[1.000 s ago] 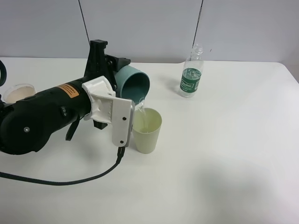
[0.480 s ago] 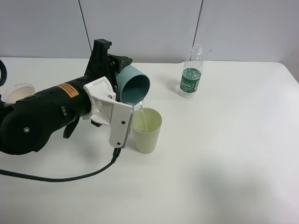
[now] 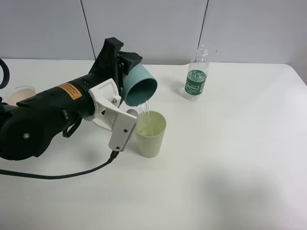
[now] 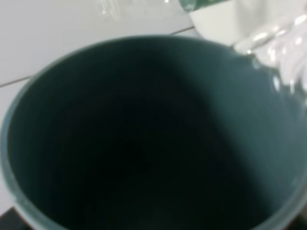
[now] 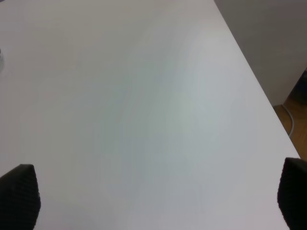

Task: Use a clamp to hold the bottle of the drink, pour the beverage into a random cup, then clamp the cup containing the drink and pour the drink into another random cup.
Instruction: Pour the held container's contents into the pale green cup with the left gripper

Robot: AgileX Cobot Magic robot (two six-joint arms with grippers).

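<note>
My left gripper (image 3: 125, 63) is shut on the teal tumbler (image 3: 142, 86) and holds it tipped far over, mouth down and to the right. A thin clear stream falls from its rim into the pale yellow-green tumbler (image 3: 150, 135) standing just below. The teal tumbler's dark inside fills the left wrist view (image 4: 144, 143), with liquid running off its rim (image 4: 280, 45). The clear bottle (image 3: 197, 74) with the green label stands upright and uncapped at the back right, apart from both grippers. My right gripper (image 5: 153, 201) is open over bare table and shows only in the right wrist view.
A white-rimmed cup (image 3: 18, 93) stands at the far left, partly hidden behind the left arm; its lower part does not show. The arm's black cable (image 3: 62, 173) trails across the front left. The table's right edge (image 5: 254, 86) runs near the right gripper.
The left gripper has rolled further and lifted slightly, tipping the teal tumbler more steeply. The stream keeps running into the pale yellow-green tumbler. The bottle has not moved.
</note>
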